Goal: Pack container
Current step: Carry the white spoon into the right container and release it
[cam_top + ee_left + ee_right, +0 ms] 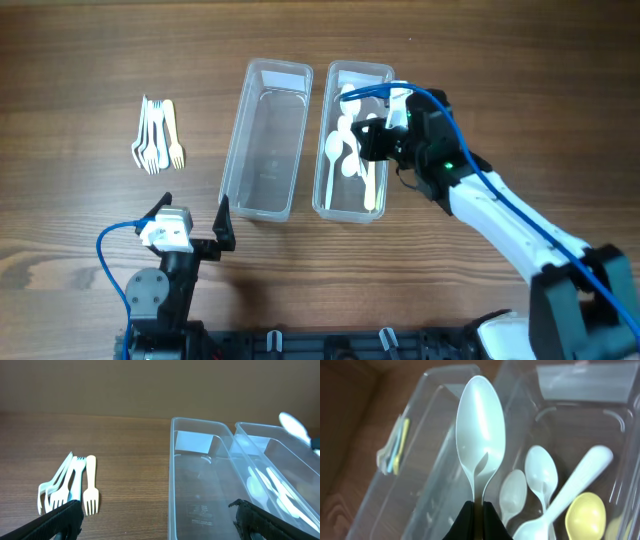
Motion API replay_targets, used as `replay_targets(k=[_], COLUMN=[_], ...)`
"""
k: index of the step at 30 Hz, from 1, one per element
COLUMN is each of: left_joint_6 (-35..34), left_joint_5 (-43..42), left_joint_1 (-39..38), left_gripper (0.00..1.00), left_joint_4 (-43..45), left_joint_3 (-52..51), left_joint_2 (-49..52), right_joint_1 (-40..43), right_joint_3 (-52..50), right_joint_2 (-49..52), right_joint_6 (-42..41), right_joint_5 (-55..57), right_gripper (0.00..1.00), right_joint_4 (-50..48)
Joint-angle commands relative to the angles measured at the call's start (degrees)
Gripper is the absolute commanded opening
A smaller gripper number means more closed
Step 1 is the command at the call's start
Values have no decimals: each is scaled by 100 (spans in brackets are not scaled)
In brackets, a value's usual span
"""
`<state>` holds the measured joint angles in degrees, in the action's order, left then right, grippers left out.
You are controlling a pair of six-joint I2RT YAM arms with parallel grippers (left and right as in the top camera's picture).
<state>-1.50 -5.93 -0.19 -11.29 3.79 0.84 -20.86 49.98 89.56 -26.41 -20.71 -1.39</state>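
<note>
The right tool (479, 510) pinched the white spoon (480, 430) by its handle, long axis in line with the tool and bowl pointing away, above the right container (360, 66) on the brown wood-grain tabletop (80, 60). The left tool (196, 212) stood spread.

L gripper (195, 212) low at front, jaws wide apart, R arm (500, 215) stretched fwd, R gripper (477, 516) pinching spoon (480, 425)

The left clear rectangular plastic container (236, 140) stands open from above, with a strip of bare wooden table (205, 110) between it and the pile of pale plastic forks (157, 137). The right clear container (321, 150) stands just beside it (hardly a gap between walls). Its floor is strewn with loose plastic spoons (540, 472), and the black right gripper (476, 512) hangs over it pinching a white plastic spoon (480, 425).
</note>
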Motion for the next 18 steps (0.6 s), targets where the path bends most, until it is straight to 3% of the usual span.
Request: replay_targets(k=[1,5,6,8,9,14,18], left_joint_6=[114,114,114,114,114,114,114], left_joint_5=[-68,-66,-68,-68,-66,-68,-68], left_joint_1=[35,35,35,35,35,35,35], left_gripper=[100,100,100,100,100,100,99], left_joint_4=[20,20,20,20,20,20,20], left_joint_3=[-37,-37,-37,-37,-37,-37,-37], left_joint_2=[-13,-13,-13,-13,-13,-13,-13], right_joint_1=[-31,-28,-28,-28,-28,-7,52], right_joint_3=[7,7,7,7,7,7,7], right_joint_2=[260,282,282,282,280,9,-721], right_joint_6=[-111,-94,-94,-90,-52,52,-208], right_joint_5=[103,105,103,87,17,-922,-946], right_gripper=[4,25,34,61,68,91,95], right_joint_4=[-76,-125,-131,-138,-166,-1003,-1373])
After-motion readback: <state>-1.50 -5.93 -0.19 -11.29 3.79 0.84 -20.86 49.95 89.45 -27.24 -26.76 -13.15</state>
